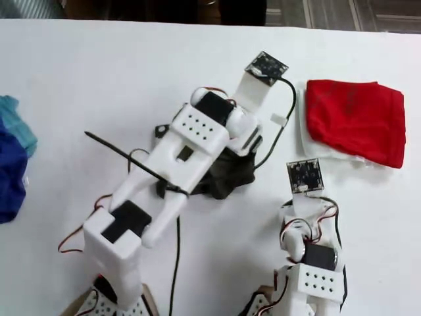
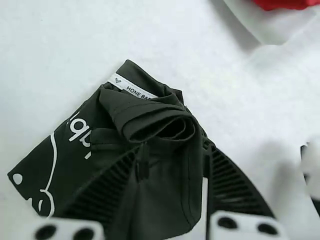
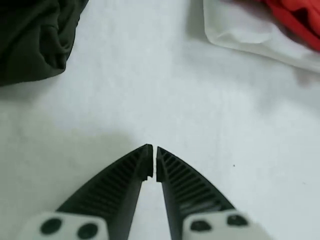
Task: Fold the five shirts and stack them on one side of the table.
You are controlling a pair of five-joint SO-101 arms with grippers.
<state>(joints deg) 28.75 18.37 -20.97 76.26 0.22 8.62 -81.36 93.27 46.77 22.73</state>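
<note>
In the high view the black shirt point(image 1: 227, 178) lies as a small folded bundle in the middle of the table point(image 1: 79, 66), and the wrist end of the left arm point(image 1: 177, 164) is directly above it. The stack, a red shirt point(image 1: 355, 122) on top of a white shirt point(image 1: 304, 131), lies to the right of the bundle and a little farther. The right arm point(image 1: 309, 263) stands at the near edge, near the stack and a little left of it. A blue shirt point(image 1: 10, 171) and a teal shirt point(image 1: 16, 122) wait unfolded at the left edge, well apart from the rest.

In the left wrist view the left gripper point(image 2: 172, 149) has one finger over the black cloth and the other at its edge. The jaws stand apart, and a thin strip of table shows between the cloth and one finger, so I judge that it is not yet clamped. The rolled collar end lies just beyond the fingertips (the longer side of the bundle seems to run along the fingers, not across them).

In the right wrist view the right gripper point(image 3: 154, 160) is closed and holds nothing, its tips almost touching over bare table. The black bundle and the stack lie beyond it, one to each side.

The next move probably turns on this: the bundle must go right and slightly far to the stack, and the left arm is already on it.
</note>
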